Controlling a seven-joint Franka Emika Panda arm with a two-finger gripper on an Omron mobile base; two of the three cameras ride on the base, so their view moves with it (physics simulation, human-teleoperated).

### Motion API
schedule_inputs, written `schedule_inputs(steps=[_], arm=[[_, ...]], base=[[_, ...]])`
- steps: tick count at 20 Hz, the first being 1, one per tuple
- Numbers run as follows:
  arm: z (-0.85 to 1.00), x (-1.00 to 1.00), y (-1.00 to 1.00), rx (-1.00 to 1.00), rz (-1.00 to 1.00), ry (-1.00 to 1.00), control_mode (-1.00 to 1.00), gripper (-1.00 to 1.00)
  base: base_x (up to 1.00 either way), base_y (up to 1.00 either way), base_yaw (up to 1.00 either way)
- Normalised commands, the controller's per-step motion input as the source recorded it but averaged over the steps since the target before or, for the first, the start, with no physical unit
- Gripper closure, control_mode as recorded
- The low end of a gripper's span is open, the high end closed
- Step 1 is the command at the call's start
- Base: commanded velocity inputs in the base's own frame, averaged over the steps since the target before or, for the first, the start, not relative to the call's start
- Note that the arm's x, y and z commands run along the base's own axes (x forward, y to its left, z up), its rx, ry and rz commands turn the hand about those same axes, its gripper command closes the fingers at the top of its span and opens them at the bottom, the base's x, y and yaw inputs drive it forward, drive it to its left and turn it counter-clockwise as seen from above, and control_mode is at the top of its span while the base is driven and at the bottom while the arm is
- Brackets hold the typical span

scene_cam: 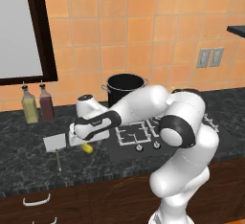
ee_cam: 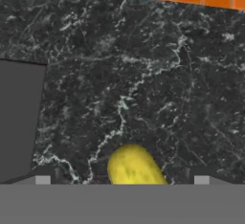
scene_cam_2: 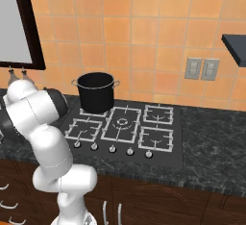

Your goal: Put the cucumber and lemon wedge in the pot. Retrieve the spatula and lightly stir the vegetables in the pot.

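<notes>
Left base view: the pot (scene_cam: 125,88) stands at the back left of the stovetop (scene_cam: 143,133), upright, black, with a grey rim. Its inside looks dark, and I cannot tell whether anything lies in it. On the dark marble counter (scene_cam: 28,156) left of the stove lies the spatula (scene_cam: 55,147), white blade toward the wall, tan handle pointing at the counter edge. Just right of it sits the lemon wedge (scene_cam: 87,148), small and yellow, directly under the arm's hand. The gripper (scene_cam: 82,143) hangs low over the wedge (fingers mostly hidden by the hand). Two glass bottles (scene_cam: 38,104) stand by the wall, one with yellowish contents, one with dark red.

Right base view: pot (scene_cam_2: 97,92) on the rear left burner, interior black, contents not discernible. The arm bends away to the left.

Hand view: the lemon wedge (ee_cam: 134,166) lies on the marble between the two finger tips (ee_cam: 43,176), which stand wide apart on either side of it, touching nothing. A corner of the stovetop (ee_cam: 19,117) shows at the left.
</notes>
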Motion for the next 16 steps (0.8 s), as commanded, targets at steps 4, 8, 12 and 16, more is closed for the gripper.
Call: schedule_inputs(steps=[4, 8, 12, 16], arm=[[-0.37, 0.26, 0.16, 0.02, 0.24, 0.0, -1.0, -1.0], [-0.37, 0.06, 0.04, 0.03, 0.23, 0.0, -1.0, -1.0], [-0.27, -0.04, 0.05, 0.03, 0.22, 0.0, -1.0, -1.0], [-0.15, -0.18, 0.06, 0.04, 0.1, 0.0, -1.0, 1.0]], base=[[0.0, 0.0, 0.0], [0.0, 0.0, 0.0], [0.0, 0.0, 0.0], [0.0, 0.0, 0.0]])
